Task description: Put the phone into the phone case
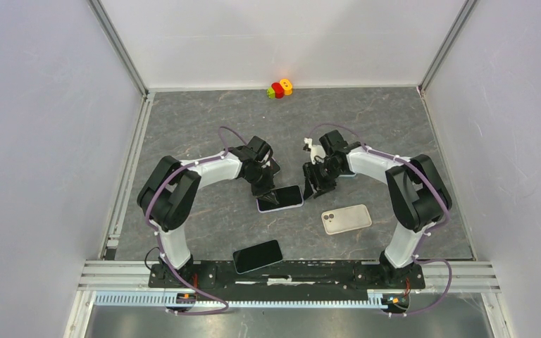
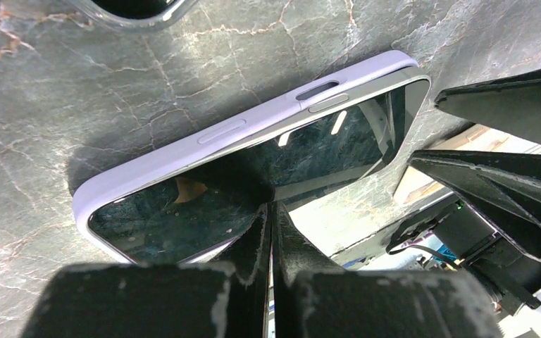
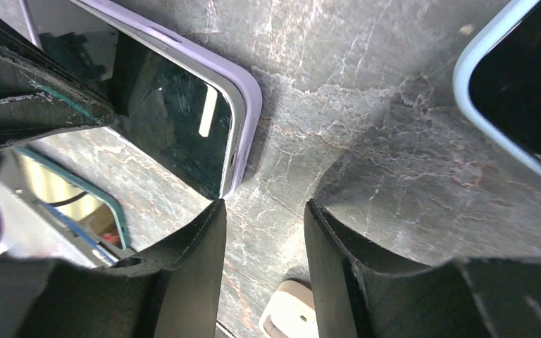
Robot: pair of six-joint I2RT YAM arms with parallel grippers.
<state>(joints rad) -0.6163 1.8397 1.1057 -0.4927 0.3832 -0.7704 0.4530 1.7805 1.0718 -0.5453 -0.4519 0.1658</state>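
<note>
Grey marbled table (image 1: 204,120): closed left pincer (image 2: 271,208) on the lilac-cased phone (image 2: 310,151); right pincer (image 3: 264,205), parted, beside its corner.

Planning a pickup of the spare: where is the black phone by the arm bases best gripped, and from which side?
Probably across its two long edges near the middle, coming straight down from above. The black phone lies flat, screen up, on the table, so only its thin sides offer purchase, and its width suits a two-finger end effector better than its length.

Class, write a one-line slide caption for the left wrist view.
Shut left tool touching the screen of a phone lying in a lilac case.
</note>
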